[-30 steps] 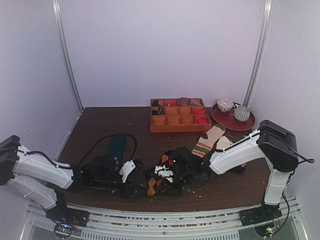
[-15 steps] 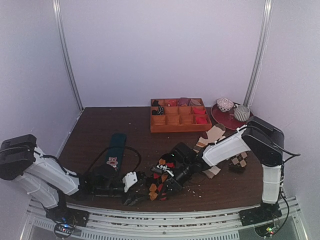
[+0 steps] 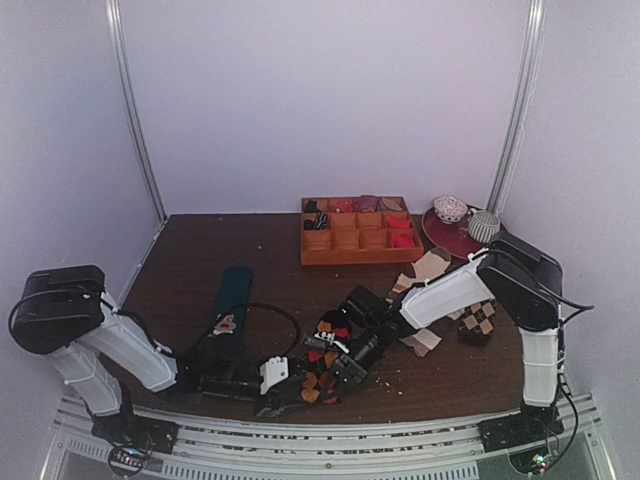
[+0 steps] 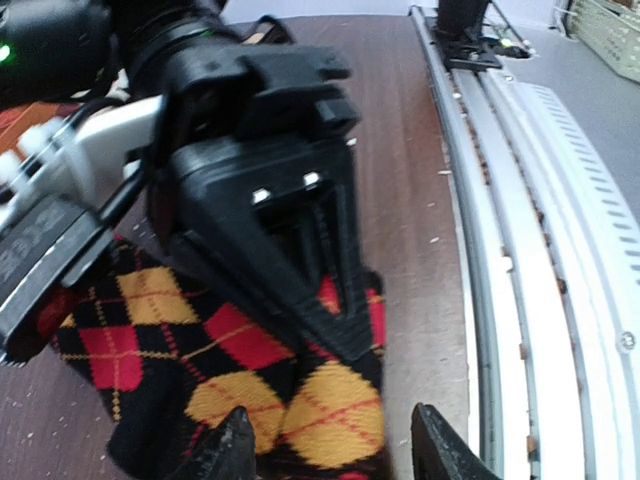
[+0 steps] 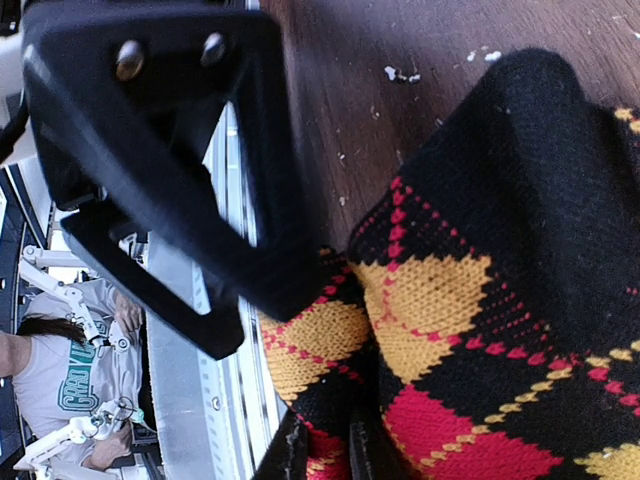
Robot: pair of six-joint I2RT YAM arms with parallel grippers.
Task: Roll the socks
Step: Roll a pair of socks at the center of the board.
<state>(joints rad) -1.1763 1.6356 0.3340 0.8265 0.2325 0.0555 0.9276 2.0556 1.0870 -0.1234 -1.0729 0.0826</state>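
Knitted cloth socks [image 4: 240,345], matt wood table [image 4: 405,190]

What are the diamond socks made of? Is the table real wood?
The socks look like soft knitted yarn, matte: tiny stitch loops show. The table looks like dark brown wood or wood-look board, smooth with faint streaks; I can't tell which.

Left end effector [image 3: 280,400], right end effector [image 3: 340,372], socks [image 3: 311,384] between
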